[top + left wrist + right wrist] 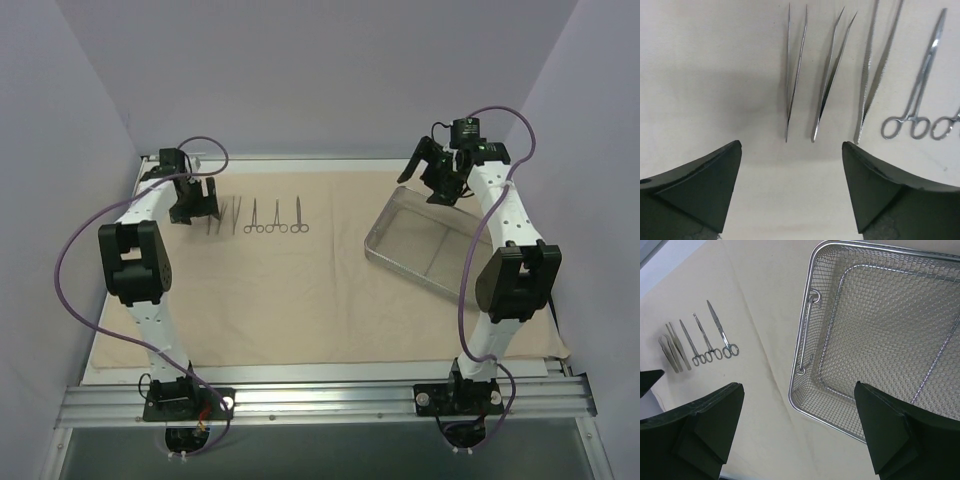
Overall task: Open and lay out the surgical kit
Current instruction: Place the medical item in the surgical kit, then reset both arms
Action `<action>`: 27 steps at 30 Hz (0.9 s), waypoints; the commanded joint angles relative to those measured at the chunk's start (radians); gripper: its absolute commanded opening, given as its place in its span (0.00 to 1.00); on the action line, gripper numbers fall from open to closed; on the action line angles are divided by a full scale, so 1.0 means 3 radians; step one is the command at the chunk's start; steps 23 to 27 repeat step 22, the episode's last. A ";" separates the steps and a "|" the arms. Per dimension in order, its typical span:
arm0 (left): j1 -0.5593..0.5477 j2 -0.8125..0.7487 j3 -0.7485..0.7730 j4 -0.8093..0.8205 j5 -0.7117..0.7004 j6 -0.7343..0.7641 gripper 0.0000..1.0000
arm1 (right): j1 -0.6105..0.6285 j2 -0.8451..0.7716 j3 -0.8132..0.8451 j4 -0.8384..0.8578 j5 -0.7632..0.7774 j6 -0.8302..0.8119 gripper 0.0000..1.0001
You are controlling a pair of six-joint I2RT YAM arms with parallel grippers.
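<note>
Beige cloth wrap (300, 300) lies spread over the worktop, with slim metal instruments (262, 222) in a row at its far left and the empty mesh tray (420, 245) at right. Layout looks essentially complete. Jaws on the left arm (140, 255) and right arm (515, 275) gape wide, holding nothing.

Pale lilac walls (300, 70) on three sides, aluminium rail (330, 397) in front — soft, even light
</note>
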 commanded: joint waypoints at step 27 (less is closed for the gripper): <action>-0.0392 -0.2973 -0.3278 0.4338 0.2404 -0.3816 0.94 | 0.0780 -0.2360 -0.2883 0.1968 -0.0428 -0.0100 1.00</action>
